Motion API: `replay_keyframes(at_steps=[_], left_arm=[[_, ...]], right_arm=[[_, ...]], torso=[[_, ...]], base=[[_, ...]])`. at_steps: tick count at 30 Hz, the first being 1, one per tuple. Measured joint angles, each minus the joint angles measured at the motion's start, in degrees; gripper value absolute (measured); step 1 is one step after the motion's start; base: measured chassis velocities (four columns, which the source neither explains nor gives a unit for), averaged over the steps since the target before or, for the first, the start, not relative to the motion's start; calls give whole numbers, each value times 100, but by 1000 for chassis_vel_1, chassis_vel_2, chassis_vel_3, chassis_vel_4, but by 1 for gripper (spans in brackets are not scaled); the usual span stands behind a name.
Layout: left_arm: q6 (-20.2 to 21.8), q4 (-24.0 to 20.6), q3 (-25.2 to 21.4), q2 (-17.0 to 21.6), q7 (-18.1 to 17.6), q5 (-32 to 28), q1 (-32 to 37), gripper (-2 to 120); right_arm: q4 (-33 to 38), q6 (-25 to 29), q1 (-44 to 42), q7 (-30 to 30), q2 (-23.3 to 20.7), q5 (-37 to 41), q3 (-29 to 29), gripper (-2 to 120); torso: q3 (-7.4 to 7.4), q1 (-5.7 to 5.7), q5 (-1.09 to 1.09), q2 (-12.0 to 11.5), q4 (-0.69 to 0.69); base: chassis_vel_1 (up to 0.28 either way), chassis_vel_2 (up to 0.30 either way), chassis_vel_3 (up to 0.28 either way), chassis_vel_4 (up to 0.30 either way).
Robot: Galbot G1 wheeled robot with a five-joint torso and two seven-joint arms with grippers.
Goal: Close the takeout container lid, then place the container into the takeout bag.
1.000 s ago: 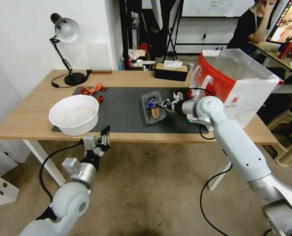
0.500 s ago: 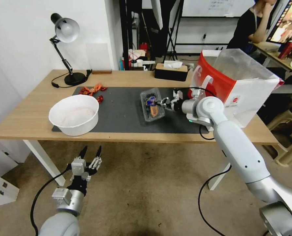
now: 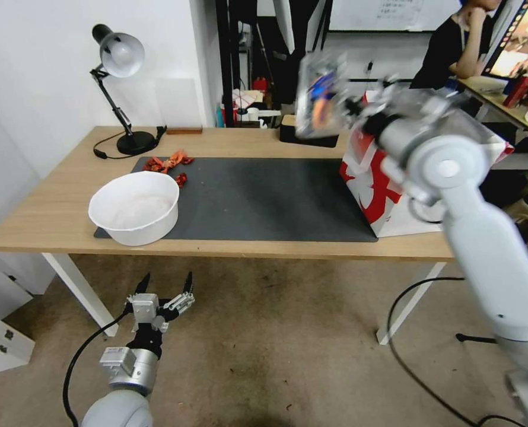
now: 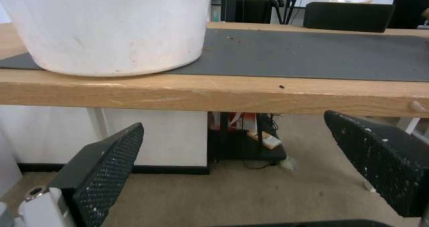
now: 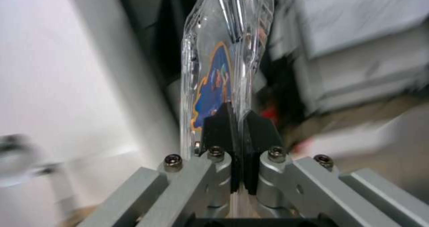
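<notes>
The takeout container [image 3: 318, 98], a small clear clamshell with a blue and orange label, hangs in the air above the table's far side, just left of the takeout bag [image 3: 372, 193]. My right gripper [image 3: 353, 110] is shut on the container's edge. In the right wrist view the black fingertips [image 5: 219, 126] pinch the container [image 5: 223, 59], whose two halves, lid and base, lie pressed together. The bag stands at the table's right end, red and white, partly hidden by my right arm. My left gripper [image 3: 164, 292] hangs open below the table's front edge, holding nothing [image 4: 237, 150].
A large white bowl [image 3: 134, 212] sits on the left of the dark mat [image 3: 264, 196]. Red wrappers [image 3: 168, 162] and a desk lamp [image 3: 119, 59] are at the back left. A black tissue box [image 3: 288, 131] stands behind the mat. The wooden table edge [image 4: 214, 93] is above my left gripper.
My right gripper has lifted the container off the mat, up and toward the bag. The left arm dropped below the table edge a second ago and has since barely moved.
</notes>
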Motion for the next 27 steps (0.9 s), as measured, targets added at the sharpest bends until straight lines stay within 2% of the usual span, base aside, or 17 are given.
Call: replay_keyframes(at_steps=[2, 5, 11, 16, 18, 19, 21, 22, 24, 26, 27], left_arm=[[-5, 7, 13, -2, -2, -3, -2, 100], [-25, 42, 77, -14, -20, -29, -32, 100], [9, 46, 154, -38, -78, -94, -135, 100], [45, 11, 162, -56, -114, -101, -139, 100], [51, -3, 151, -56, -129, -94, -106, 100], [51, -3, 151, -56, -129, -94, -106, 100], [53, -6, 138, -54, -141, -89, -97, 100], [53, -6, 138, -54, -141, -89, -97, 100], [68, -24, 134, -57, -163, -81, -94, 100], [110, -53, 145, -72, -203, -64, -102, 100], [110, -53, 145, -72, -203, -64, -102, 100]], right_arm=[[-25, 31, -18, -26, -154, -272, 45, 0], [-152, 96, -185, -91, -618, -862, 185, 0], [-196, 30, -519, -78, -903, -725, 465, 0], [-158, -13, -647, 58, -889, -399, 598, 0], [-110, -31, -746, 179, -856, 71, 728, 9], [-110, -31, -746, 179, -856, 71, 728, 9], [-109, -48, -827, 257, -826, 361, 788, 18], [-109, -48, -827, 257, -826, 361, 788, 18], [-128, -66, -906, 323, -788, 524, 820, 25], [-167, -60, -1027, 341, -751, 426, 827, 37], [-167, -60, -1027, 341, -751, 426, 827, 37]], torso=[[0, 0, -2, 0, -1], [0, 0, 0, 0, 1], [0, 0, -2, -1, 0], [0, 0, -2, -1, 2], [0, 0, -4, -1, 2], [0, 0, -4, -1, 2], [0, -1, -3, -1, 1], [0, -1, -3, -1, 1], [0, 0, -3, -1, 2], [0, 0, -2, -1, 2], [0, 0, -2, -1, 2]], base=[[0, 0, 0, 0], [0, 0, 0, 0], [0, 0, 0, 0], [0, 0, 0, 0], [0, 0, 0, 0], [0, 0, 0, 0], [0, 0, 0, 0], [0, 0, 0, 0], [0, 0, 0, 0], [0, 0, 0, 0], [0, 0, 0, 0]])
